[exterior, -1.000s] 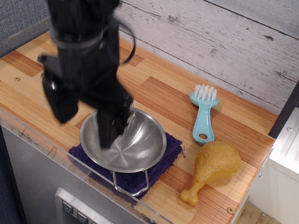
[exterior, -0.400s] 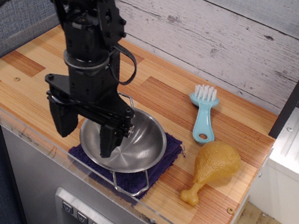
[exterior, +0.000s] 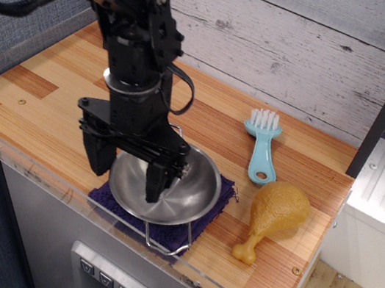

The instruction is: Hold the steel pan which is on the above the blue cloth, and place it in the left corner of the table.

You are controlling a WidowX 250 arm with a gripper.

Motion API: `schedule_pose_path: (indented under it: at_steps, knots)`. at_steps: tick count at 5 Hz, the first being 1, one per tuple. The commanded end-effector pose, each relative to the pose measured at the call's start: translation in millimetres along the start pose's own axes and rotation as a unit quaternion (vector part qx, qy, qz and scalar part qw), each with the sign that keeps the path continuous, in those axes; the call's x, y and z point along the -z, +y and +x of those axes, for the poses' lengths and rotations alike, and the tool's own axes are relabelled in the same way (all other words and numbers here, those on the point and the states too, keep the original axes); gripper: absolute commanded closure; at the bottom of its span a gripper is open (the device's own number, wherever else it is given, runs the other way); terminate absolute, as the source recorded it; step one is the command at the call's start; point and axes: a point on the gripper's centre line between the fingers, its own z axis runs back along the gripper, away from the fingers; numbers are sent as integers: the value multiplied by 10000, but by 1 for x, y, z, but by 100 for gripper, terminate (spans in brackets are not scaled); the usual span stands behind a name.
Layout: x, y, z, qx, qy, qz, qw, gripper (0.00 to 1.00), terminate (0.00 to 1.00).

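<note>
The steel pan (exterior: 188, 188) sits on the blue cloth (exterior: 219, 193) near the front edge of the table (exterior: 27, 107). One wire loop handle (exterior: 167, 242) sticks out over the cloth's front. My black gripper (exterior: 127, 174) is low over the pan's left side and is open. One finger (exterior: 100, 158) is outside the left rim and the other finger (exterior: 156, 186) is inside the bowl. The arm hides the pan's back-left rim.
A light blue brush (exterior: 261, 145) lies right of the pan, towards the back. A yellow toy chicken drumstick (exterior: 274, 217) lies at the front right. A plank wall (exterior: 285, 41) runs behind the table. A clear acrylic lip (exterior: 25, 159) lines the front edge.
My gripper has moved right and lower, and its fingers now straddle the pan's left rim. The pan has shifted slightly to the right on the cloth.
</note>
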Motion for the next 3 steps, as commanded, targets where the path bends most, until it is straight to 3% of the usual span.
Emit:
schedule_pose_path:
  at_steps: [1,3]
  knots:
    - [-1,-7,14,101,-69,42,9999,0,0]
    - [5,2,12,-16,62,145,9999,0,0]
